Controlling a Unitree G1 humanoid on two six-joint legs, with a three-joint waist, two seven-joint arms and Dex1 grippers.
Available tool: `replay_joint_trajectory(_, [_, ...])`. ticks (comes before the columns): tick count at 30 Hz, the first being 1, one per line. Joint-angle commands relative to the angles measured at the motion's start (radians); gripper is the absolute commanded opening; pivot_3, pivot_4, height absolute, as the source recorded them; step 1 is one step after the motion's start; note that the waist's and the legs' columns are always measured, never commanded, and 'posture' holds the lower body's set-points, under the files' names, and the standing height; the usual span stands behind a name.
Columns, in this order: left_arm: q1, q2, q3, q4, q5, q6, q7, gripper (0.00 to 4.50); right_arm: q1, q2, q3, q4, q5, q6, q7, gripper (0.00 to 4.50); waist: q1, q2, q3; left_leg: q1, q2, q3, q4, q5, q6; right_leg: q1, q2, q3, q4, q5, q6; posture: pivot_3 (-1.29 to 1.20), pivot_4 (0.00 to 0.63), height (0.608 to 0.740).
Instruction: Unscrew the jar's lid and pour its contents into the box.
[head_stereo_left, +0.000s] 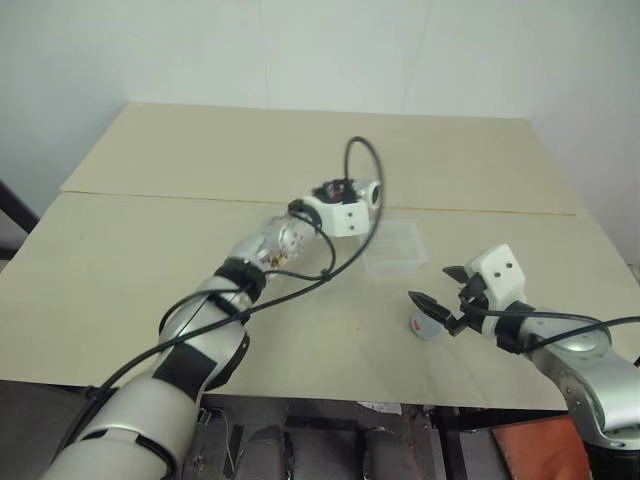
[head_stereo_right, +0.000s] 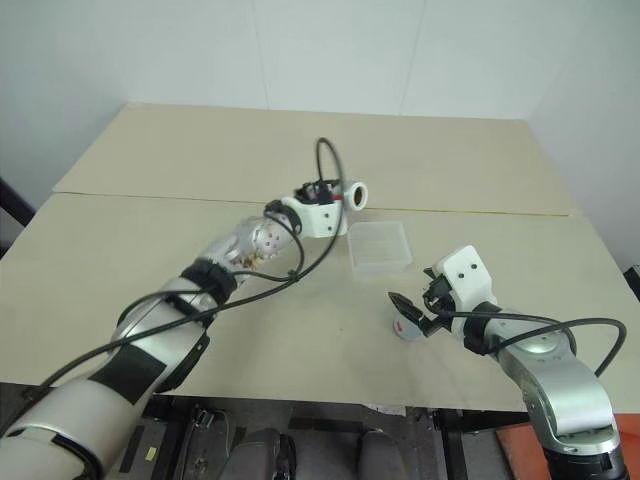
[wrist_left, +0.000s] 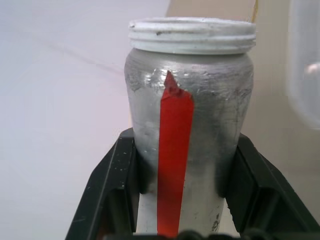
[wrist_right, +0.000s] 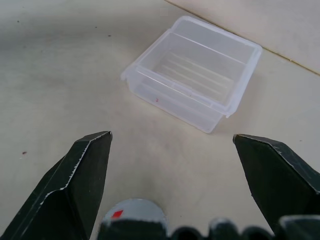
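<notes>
Currently the left pincer (wrist_left: 180, 200) is clamped on the jar (wrist_left: 187, 130), its two black fingers (wrist_left: 112, 195) pressing the silver wall from both sides low on the body. Jar has a red strip down its label, white threaded rim, no lid on it. In the head views the jar (head_stereo_right: 356, 194) is held up off the counter (head_stereo_right: 150, 250), tipped about level with its open mouth facing the box side, just beside the box's far left corner and above it. Contents can't be made out inside the jar.

Box (head_stereo_right: 379, 246), clear plastic with rounded corners, sits flat on the counter between the two arms, a little right of centre. It looks empty in the right wrist view, except one tiny reddish speck on its near wall (wrist_right: 157, 100).

Right pincer (head_stereo_right: 412, 310) is spread wide open, holding nothing, hovering low over the counter, nearer the robot than the box. Lid (head_stereo_right: 404, 329), grey disc with a small red mark, lies on the counter right under the right pincer's fingers; in the right wrist view the lid (wrist_right: 134, 212) sits between the two open fingers (wrist_right: 82, 180), not touching either as far as I can tell. Lid and box are apart.

A black cable (head_stereo_left: 365, 195) loops up over the left wrist.
</notes>
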Motion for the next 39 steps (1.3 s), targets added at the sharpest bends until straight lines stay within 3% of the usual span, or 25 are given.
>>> replay_joint_trajectory(1, [-0.092, -0.033, -0.126, 0.082, 0.162, -0.018, 0.177, 1.93, 0.024, 0.016, -0.035, -0.055, -0.009, -0.036, -0.022, 4.48, 0.001, 0.000, 0.000, 0.000, 0.000, 0.000, 0.000, 0.000, 0.000, 0.000, 0.000, 0.000, 0.000, 0.000, 0.000, 0.00, 0.150, 0.740])
replay_joint_trajectory(5, [-0.179, -0.066, -0.316, 0.157, 0.368, 0.038, 0.331, 1.93, 0.065, 0.038, -0.053, -0.090, -0.014, -0.041, -0.046, 4.48, 0.001, 0.000, 0.000, -0.001, 0.000, 0.000, 0.000, 0.000, 0.000, -0.001, 0.000, 0.000, 0.001, 0.000, 0.000, 0.00, 0.150, 0.740])
replay_joint_trajectory(9, [-0.214, -0.079, -0.426, 0.191, 0.485, 0.083, 0.434, 1.93, 0.096, 0.054, -0.069, -0.120, -0.016, -0.037, -0.066, 4.48, -0.002, -0.001, 0.001, -0.001, 0.000, 0.001, 0.000, 0.000, 0.000, -0.003, 0.000, 0.001, 0.002, 0.000, 0.000, 0.00, 0.150, 0.740])
replay_joint_trajectory(16, [-0.247, -0.084, -0.530, 0.206, 0.602, 0.096, 0.547, 1.93, 0.119, 0.064, -0.082, -0.143, -0.014, -0.032, -0.084, 4.48, 0.001, -0.001, 0.001, -0.002, 0.000, 0.000, 0.001, 0.000, 0.000, -0.003, -0.001, 0.001, 0.002, 0.000, 0.000, 0.00, 0.150, 0.740])
replay_joint_trajectory(23, [-0.220, -0.070, -0.525, 0.211, 0.597, 0.084, 0.553, 1.93, 0.095, 0.061, -0.072, -0.117, -0.009, -0.040, -0.072, 4.48, 0.001, -0.001, 0.001, -0.002, 0.000, 0.000, 0.001, 0.000, 0.000, -0.004, -0.001, 0.001, 0.003, 0.000, 0.000, 0.00, 0.150, 0.740])
replay_joint_trajectory(25, [-0.206, -0.066, -0.454, 0.212, 0.523, 0.061, 0.501, 1.93, 0.089, 0.058, -0.064, -0.111, -0.014, -0.043, -0.067, 4.48, 0.001, -0.001, 0.001, -0.002, 0.000, 0.000, 0.001, 0.000, 0.000, -0.004, -0.001, 0.001, 0.003, 0.000, 0.000, 0.00, 0.150, 0.740])
replay_joint_trajectory(30, [-0.093, -0.073, 0.004, 0.201, 0.042, -0.116, 0.056, 1.93, 0.075, 0.058, -0.063, -0.086, -0.015, -0.060, -0.054, 4.48, -0.003, -0.001, 0.001, -0.002, 0.001, 0.001, 0.002, 0.001, -0.001, -0.004, -0.001, 0.001, 0.004, 0.000, 0.000, 0.00, 0.150, 0.740])
replay_joint_trajectory(33, [-0.017, -0.117, 0.281, 0.177, -0.257, -0.073, -0.250, 1.93, 0.068, 0.060, -0.076, -0.074, -0.004, -0.075, -0.037, 4.48, -0.004, -0.001, 0.001, -0.002, 0.001, 0.002, 0.004, 0.003, -0.004, -0.003, -0.001, 0.000, 0.005, 0.000, 0.000, 0.00, 0.150, 0.740])
replay_joint_trajectory(35, [0.021, -0.149, 0.426, 0.158, -0.406, -0.006, -0.362, 1.93, 0.067, 0.058, -0.078, -0.060, -0.007, -0.083, -0.032, 4.48, -0.004, -0.001, 0.001, -0.002, 0.001, 0.002, 0.005, 0.004, -0.003, -0.003, -0.001, -0.001, 0.005, 0.000, 0.000, 0.00, 0.150, 0.740])
replay_joint_trajectory(37, [0.045, -0.175, 0.532, 0.141, -0.512, 0.061, -0.418, 1.93, 0.067, 0.060, -0.073, -0.050, -0.012, -0.091, -0.028, 4.48, -0.006, -0.001, 0.001, -0.002, 0.001, 0.001, 0.006, 0.004, -0.003, -0.002, -0.001, -0.001, 0.005, 0.000, 0.000, 0.00, 0.150, 0.740])
replay_joint_trajectory(39, [0.066, -0.172, 0.537, 0.126, -0.510, 0.058, -0.421, 1.93, 0.065, 0.058, -0.062, -0.043, -0.019, -0.097, -0.025, 4.48, -0.008, -0.001, 0.001, -0.002, 0.001, 0.001, 0.006, 0.003, -0.002, -0.002, -0.001, -0.001, 0.005, 0.000, 0.001, 0.00, 0.150, 0.740])
